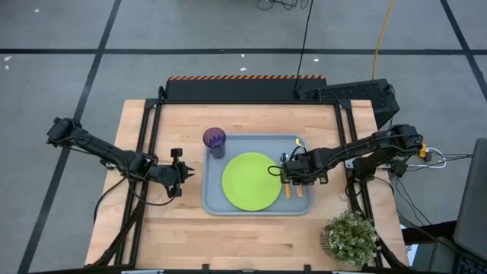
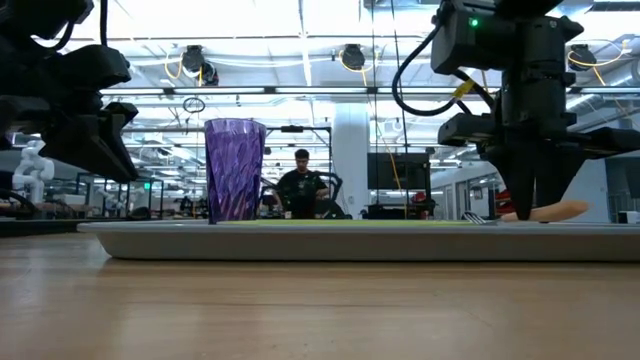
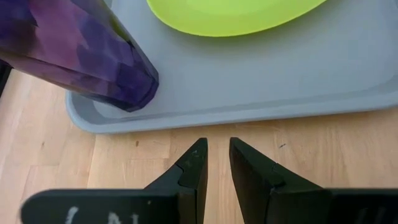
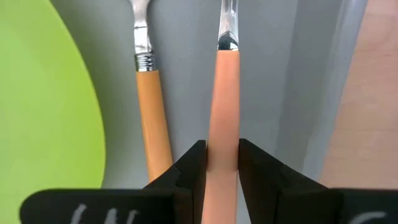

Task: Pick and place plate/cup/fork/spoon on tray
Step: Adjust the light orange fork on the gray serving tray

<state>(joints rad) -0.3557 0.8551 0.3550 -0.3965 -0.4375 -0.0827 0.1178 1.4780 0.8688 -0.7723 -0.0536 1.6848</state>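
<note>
The left gripper [image 1: 185, 173] hovered over the bare table just to the left of the tray [image 1: 304, 204], its fingers [image 3: 196, 168] close together with only a thin gap and nothing between them. On the tray, the cup [image 1: 214, 140] stood upright in the far left corner, and the plate [image 1: 251, 181] lay flat in the middle. To the right of the plate, in the narrow strip before the tray's right rim, two orange handles lay side by side, both with their long axis running from the near edge to the far edge. The right gripper [image 1: 288, 172] was low over this strip, its fingers [image 4: 190, 168] clamped on the handle [image 4: 222, 106] nearer the rim; whether it was the fork or the spoon I could not tell. The other handle [image 4: 155, 118] lay free just beside the plate. I judged the release was next, and the right arm was clearly nearer.
</note>
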